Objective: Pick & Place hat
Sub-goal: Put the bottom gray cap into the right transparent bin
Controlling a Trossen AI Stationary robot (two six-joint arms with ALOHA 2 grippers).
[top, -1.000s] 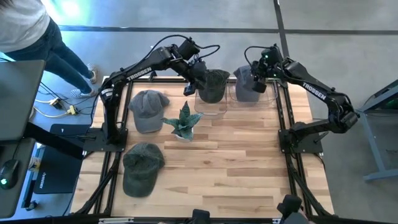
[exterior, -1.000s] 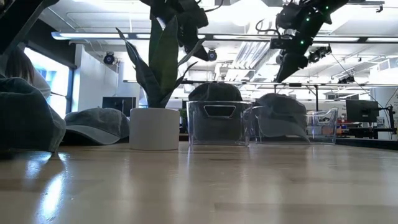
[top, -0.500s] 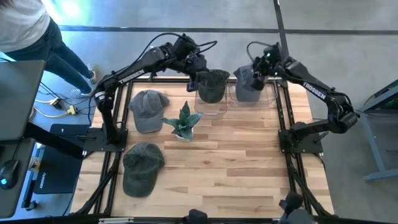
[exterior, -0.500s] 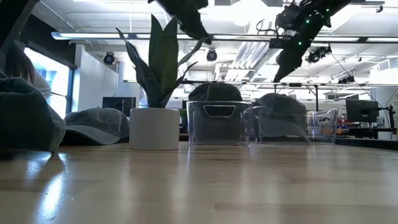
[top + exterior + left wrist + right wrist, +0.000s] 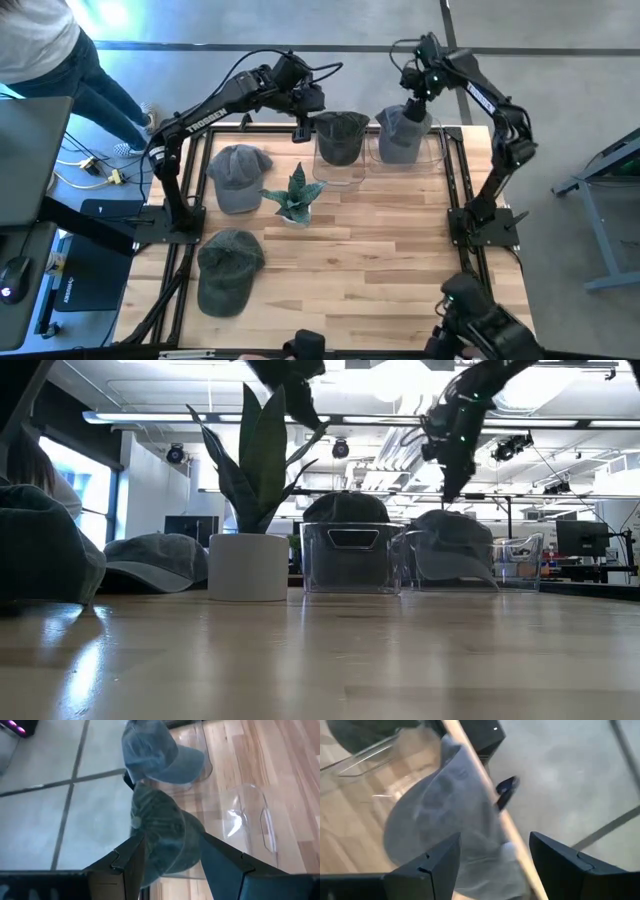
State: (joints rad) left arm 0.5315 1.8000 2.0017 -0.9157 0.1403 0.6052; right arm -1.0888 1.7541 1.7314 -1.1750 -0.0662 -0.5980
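— With two hats already in the clear bins (image 5: 365, 165), which arm gets the next?
— The left gripper (image 5: 301, 108), fingers apart and empty, hangs at the far edge; the grey hat (image 5: 236, 176) lies on the desk (image 5: 390, 250) near its side, brim pointing to the near edge.
— And the right gripper (image 5: 418, 92)?
— Fingers spread, empty, above its bin, well apart from that hat.
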